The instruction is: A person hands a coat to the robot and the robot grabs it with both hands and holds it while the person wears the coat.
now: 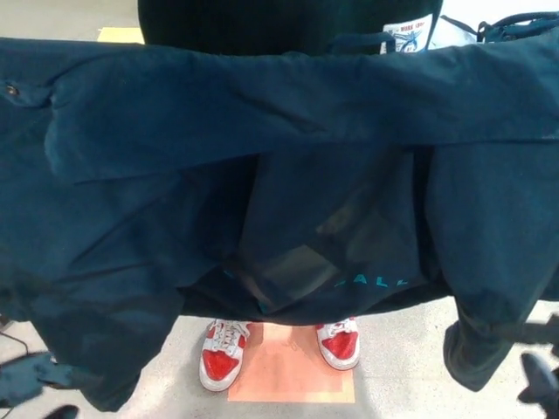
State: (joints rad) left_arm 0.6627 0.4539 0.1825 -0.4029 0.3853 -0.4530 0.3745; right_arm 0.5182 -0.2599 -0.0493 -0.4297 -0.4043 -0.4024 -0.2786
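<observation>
Coat (pixel 262 175): dark navy, spread wide across nearly the whole head view, running off both side edges; top edge sags slightly from left to right corner.
Collar band: thick horizontal fold across the coat's upper part, a small snap (pixel 11 89) near its left end.
Lining: darker opening at the coat's middle, teal lettering (pixel 371 283) faint near its lower edge.
Hems: left panel hangs lowest, ending near the bottom edge; right sleeve (pixel 476 349) droops to a rounded end below the coat's right side.
Person: dark torso (pixel 262 22) above the coat's top edge, red-and-white shoes (pixel 223 353) below its hem, standing on an orange mat (pixel 293 371).
Left hand (pixel 31 375): blurred dark shape below the coat's lower left corner, apart from the cloth; open or closed, cannot tell.
Right hand (pixel 540 371): blurred dark shape just right of the drooping sleeve; grip cannot be told.
Open room: bare grey floor (pixel 402 367) under the hem, between mat and sleeve; little clearance elsewhere.
Top right: white label (pixel 409 35) and a dark strap beyond the coat.
</observation>
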